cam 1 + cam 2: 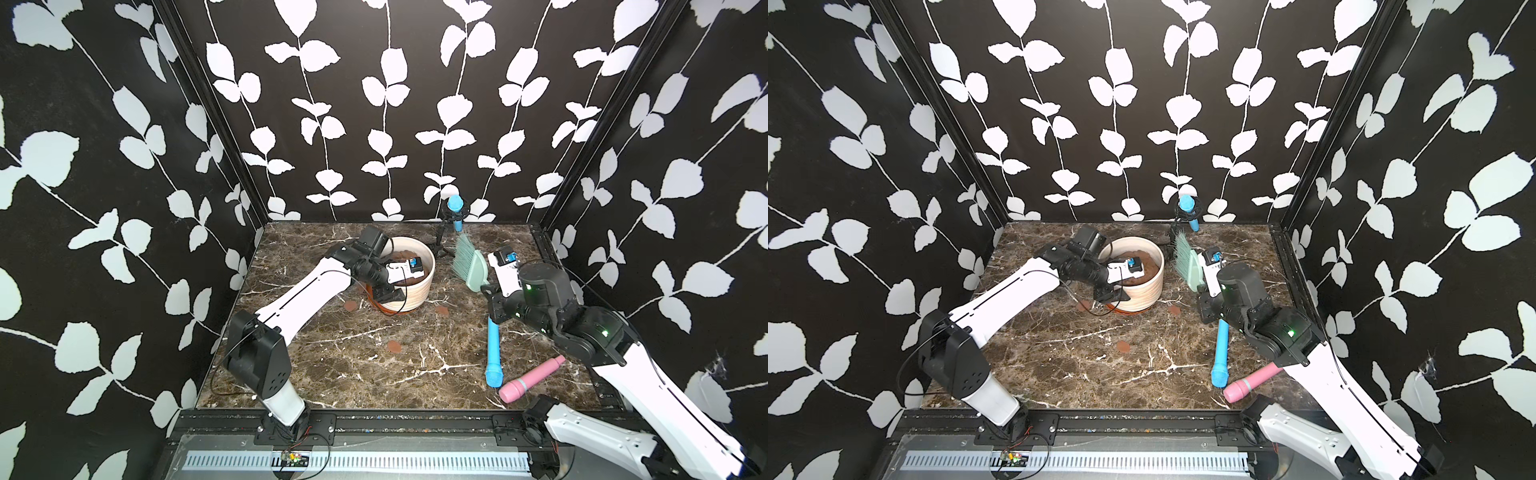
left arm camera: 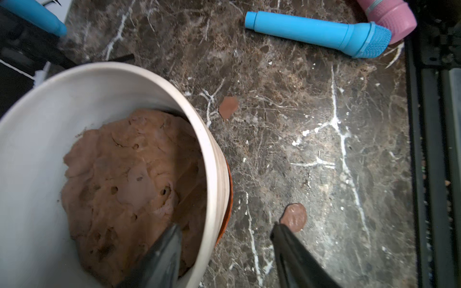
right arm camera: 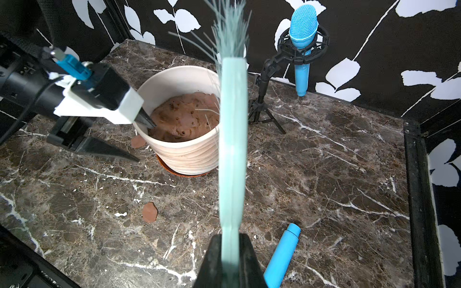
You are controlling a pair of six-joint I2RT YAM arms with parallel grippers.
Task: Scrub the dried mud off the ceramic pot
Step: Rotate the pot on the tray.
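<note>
Left fingers (image 2: 162, 251) apart, straddling the ceramic pot (image 1: 417, 291) wall: one inside over the soil (image 2: 124, 174), one outside. Pot stands at 12 o'clock from table (image 1: 332, 374) centre. Right fingers (image 3: 210, 264) clamped on teal brush (image 1: 471, 268) at pot's 3 o'clock; dried mud (image 1: 393, 345) discs lie on the table at its 5, 6 and 7 o'clock.

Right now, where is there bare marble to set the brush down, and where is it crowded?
Bare: front centre, between the nearest mud patch, the lying blue microphone and the front edge of the table. Crowded: around the ceramic pot, and by the pink microphone.
</note>
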